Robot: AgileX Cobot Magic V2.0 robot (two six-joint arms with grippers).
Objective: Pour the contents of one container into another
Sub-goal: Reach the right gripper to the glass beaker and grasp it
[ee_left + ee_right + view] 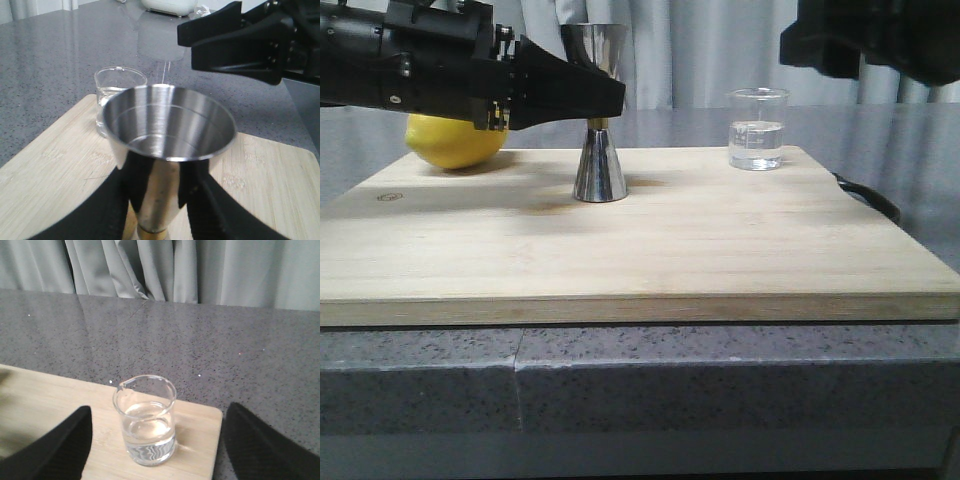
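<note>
2 grippers face you: your left gripper is clamped on the steel jigger, while your right gripper hangs wide open, empty, near the glass beaker.

Yellow lemon at far-left corner of pale wooden cutting board. Board flat on grey speckled stone bench. Grey-green pleated curtain behind. White appliance far off, blurred.
</note>
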